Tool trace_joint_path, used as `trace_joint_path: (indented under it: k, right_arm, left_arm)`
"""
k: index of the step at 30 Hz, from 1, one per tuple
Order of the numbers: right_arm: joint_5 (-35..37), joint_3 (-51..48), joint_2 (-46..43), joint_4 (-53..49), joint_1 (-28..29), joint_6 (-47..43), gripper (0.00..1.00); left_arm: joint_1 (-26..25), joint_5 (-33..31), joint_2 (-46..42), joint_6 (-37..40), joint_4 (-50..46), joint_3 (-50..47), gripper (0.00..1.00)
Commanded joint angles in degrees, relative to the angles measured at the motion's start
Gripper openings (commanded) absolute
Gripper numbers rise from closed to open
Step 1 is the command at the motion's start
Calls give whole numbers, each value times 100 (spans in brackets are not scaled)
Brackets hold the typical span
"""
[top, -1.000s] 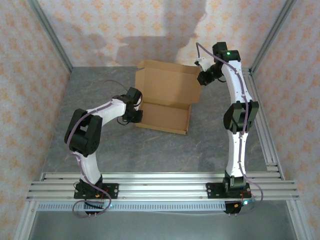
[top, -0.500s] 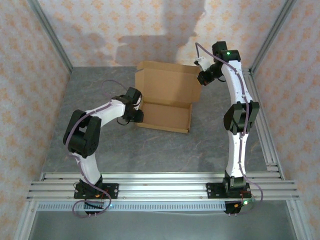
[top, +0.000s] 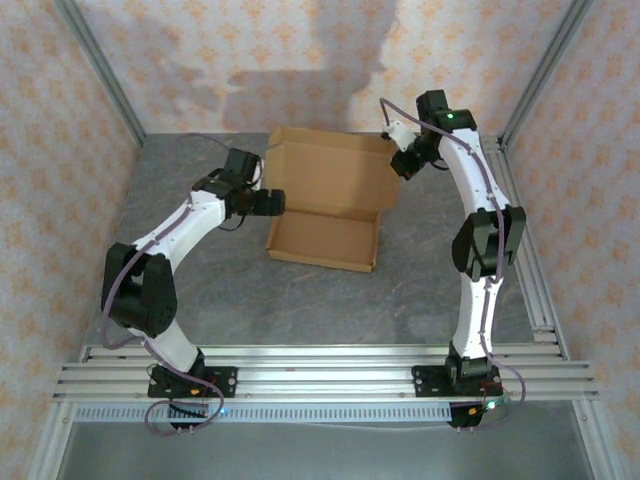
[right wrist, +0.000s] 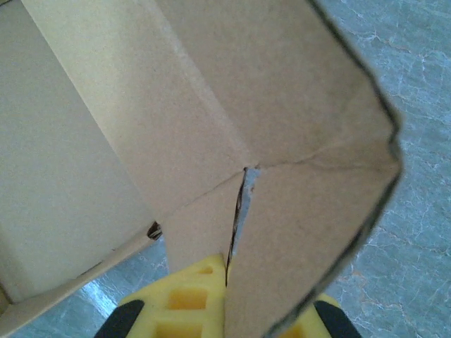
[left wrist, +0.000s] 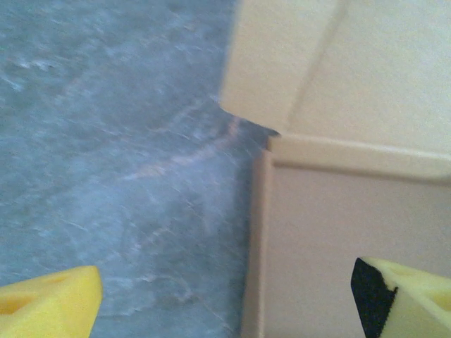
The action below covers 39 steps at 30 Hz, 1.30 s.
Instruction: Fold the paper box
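**A:** How does the left gripper (left wrist: pixel 224 306) stand?

**B:** Spread wide, with nothing in its grasp. In its wrist view one yellow finger (left wrist: pixel 46 303) hangs over the bare table (left wrist: pixel 106 141) and the other over the floor of the paper box (left wrist: pixel 352 232). The box's low left wall (left wrist: pixel 255 239) runs up between them. I cannot tell whether either fingertip touches the cardboard.

**A:** And seen from above?

**B:** It sits at the box's left edge, just where the shallow tray meets the raised back panel (top: pixel 330 170).

**A:** The right gripper (right wrist: pixel 218 310)?

**B:** Closed on cardboard. The cut edge of a side flap (right wrist: pixel 310 232) goes down between its yellow pads. In the top view it pinches the box at the far right corner.

**A:** Where does the box lie?

**B:** Open, in the far middle of the table, between the two arms. The tray is toward the arm bases, the back panel is tilted up toward the far wall, and short flaps are bent in at both far corners.

**A:** What room is there around its edges?

**B:** The grey surface is bare from the box's left side out to the left wall. A broad band is also bare in front of the box, reaching down to the aluminium rails (top: pixel 320 365). On the right a narrower strip runs between the box's edge and the right arm. Behind the box no strip shows before the patterned wall (top: pixel 250 40).
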Motion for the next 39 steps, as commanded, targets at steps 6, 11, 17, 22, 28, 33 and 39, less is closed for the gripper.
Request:
trace_joint_path:
  k: [6, 11, 17, 22, 28, 33, 39]
  right_arm:
    - [-128, -1152, -946, 1058, 38, -541, 0]
    - [-233, -1391, -1100, 1189, 39, -684, 0]
    - [-347, -1455, -1175, 1136, 37, -760, 0]
    - [-334, -1421, -1145, 1047, 36, -758, 0]
    - [-366, -1400, -1181, 988, 39, -754, 0]
    - [-321, -1280, -1142, 890, 39, -732, 0]
    - [-331, -1217, -1102, 868, 39, -680, 0]
  left_arm:
    - [376, 668, 639, 1400, -360, 1645, 84]
    - [448, 1513, 1185, 2615, -920, 2585, 81]
    - [553, 2185, 1785, 3851, -1350, 3409, 68]
    - [672, 2571, 2401, 4859, -2313, 4352, 62]
    - [725, 2443, 2746, 5196, -2527, 4768, 55]
    - [725, 2709, 2842, 5269, -2816, 5010, 25]
    - [726, 2947, 2737, 5365, -3057, 4998, 12]
